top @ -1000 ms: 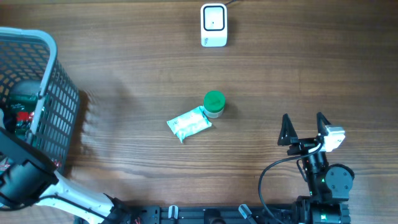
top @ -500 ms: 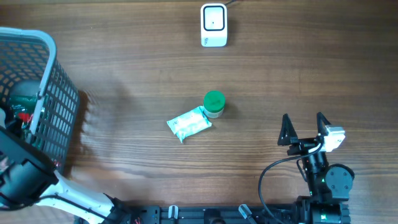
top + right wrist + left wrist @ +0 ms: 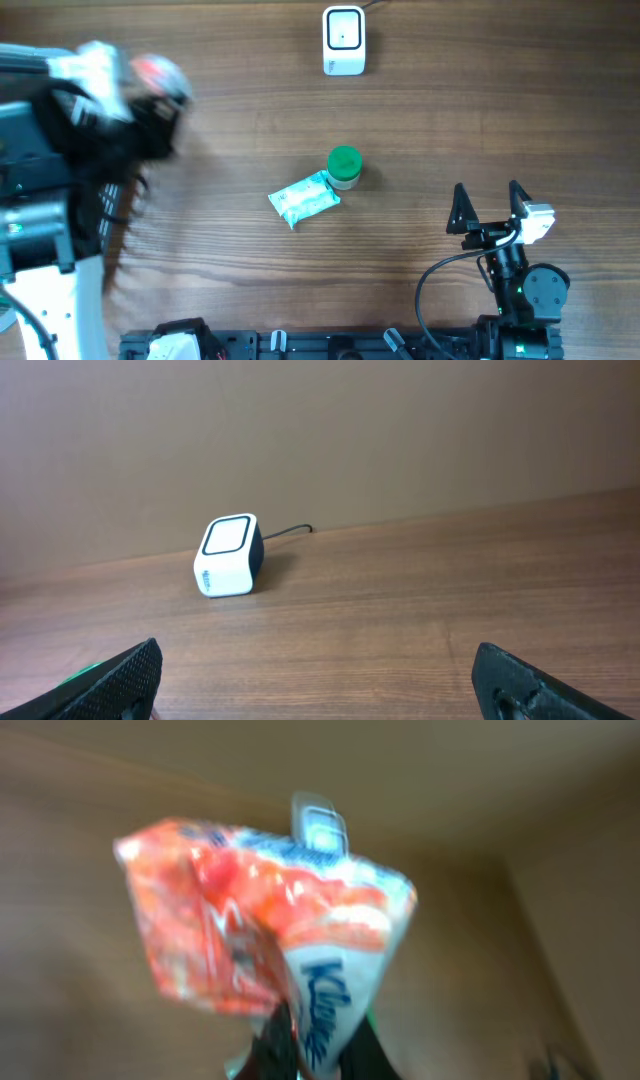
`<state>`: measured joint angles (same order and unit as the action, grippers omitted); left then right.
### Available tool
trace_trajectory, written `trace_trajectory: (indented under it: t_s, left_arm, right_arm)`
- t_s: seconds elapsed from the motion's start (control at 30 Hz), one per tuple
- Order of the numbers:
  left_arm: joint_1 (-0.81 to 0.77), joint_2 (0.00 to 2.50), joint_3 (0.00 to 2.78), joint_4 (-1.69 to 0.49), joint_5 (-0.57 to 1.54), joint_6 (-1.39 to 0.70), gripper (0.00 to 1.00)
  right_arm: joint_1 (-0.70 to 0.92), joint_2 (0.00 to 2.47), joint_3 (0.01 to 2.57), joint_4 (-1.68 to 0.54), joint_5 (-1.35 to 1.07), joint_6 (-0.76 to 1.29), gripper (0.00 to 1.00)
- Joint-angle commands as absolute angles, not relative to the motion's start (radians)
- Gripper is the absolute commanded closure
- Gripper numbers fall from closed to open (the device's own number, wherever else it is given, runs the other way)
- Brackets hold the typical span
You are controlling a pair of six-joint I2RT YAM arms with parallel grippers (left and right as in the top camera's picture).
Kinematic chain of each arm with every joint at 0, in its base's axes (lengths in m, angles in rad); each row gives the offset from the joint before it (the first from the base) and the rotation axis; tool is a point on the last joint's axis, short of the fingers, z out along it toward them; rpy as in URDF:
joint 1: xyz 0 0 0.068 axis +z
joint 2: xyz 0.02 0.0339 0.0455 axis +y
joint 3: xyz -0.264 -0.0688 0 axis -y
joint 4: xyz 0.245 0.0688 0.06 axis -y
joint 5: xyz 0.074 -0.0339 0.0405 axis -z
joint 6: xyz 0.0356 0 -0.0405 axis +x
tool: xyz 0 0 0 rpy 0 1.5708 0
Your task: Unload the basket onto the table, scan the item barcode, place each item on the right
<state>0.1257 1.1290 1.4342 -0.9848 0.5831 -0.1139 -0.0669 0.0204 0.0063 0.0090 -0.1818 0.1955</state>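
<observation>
The table (image 3: 450, 110) is showing warm brown wood, with darker grain streaks running along its length. Near the far edge, the scanner (image 3: 344, 40) is showing a white shell around a dark window. Toward the middle, the jar (image 3: 345, 166) is wearing a bright green lid, and the teal packet (image 3: 304, 199) is showing pale teal mixed with white. The orange packet (image 3: 260, 935) is glowing orange-red over most of its face, giving way to white at one corner with blue lettering. The right gripper (image 3: 488, 195) is showing black fingers and a white block on one side.
</observation>
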Motion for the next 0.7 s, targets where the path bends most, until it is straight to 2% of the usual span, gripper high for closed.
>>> trace_trajectory:
  t_s: [0.0, 0.13, 0.23, 0.3, 0.4, 0.43, 0.47, 0.5, 0.53, 0.67]
  left_arm:
    - [-0.091, 1.18, 1.36, -1.108, 0.598, 0.075, 0.96]
    - [-0.247, 1.29, 1.146, -1.03, 0.338, 0.009, 0.96]
    - [-0.271, 1.405, 1.014, -0.878, 0.211, -0.276, 0.96]
    - [-0.273, 1.507, 0.978, -0.849, 0.193, -0.464, 0.96]
    - [-0.3, 1.593, 0.979, -0.83, 0.2, -0.49, 0.95]
    - [-0.309, 1.594, 0.98, -0.826, 0.2, -0.49, 0.82]
    - [-0.316, 1.588, 0.989, -0.827, 0.2, -0.486, 0.63]
    - [-0.328, 1.577, 1.019, -0.837, 0.2, -0.487, 0.06]
    - [-0.336, 1.563, 1.062, -0.857, 0.19, -0.487, 0.0]
    - [-0.329, 1.496, 1.376, -1.028, -0.07, -0.488, 0.0]
  right_arm:
    - [-0.067, 0.014, 0.005, 0.014, -0.179, 0.184, 0.0]
    - [-0.067, 0.014, 0.005, 0.014, -0.179, 0.184, 0.0]
    - [-0.067, 0.014, 0.005, 0.014, -0.179, 0.184, 0.0]
    - [-0.067, 0.014, 0.005, 0.014, -0.179, 0.184, 0.0]
    - [-0.067, 0.014, 0.005, 0.014, -0.179, 0.184, 0.0]
    - [-0.067, 0.014, 0.005, 0.014, -0.179, 0.184, 0.0]
    - [-0.067, 0.014, 0.005, 0.014, -0.179, 0.184, 0.0]
    - [-0.067, 0.014, 0.005, 0.014, -0.179, 0.184, 0.0]
    - [-0.067, 0.014, 0.005, 0.014, -0.179, 0.184, 0.0]
    - [-0.067, 0.014, 0.005, 0.014, -0.179, 0.184, 0.0]
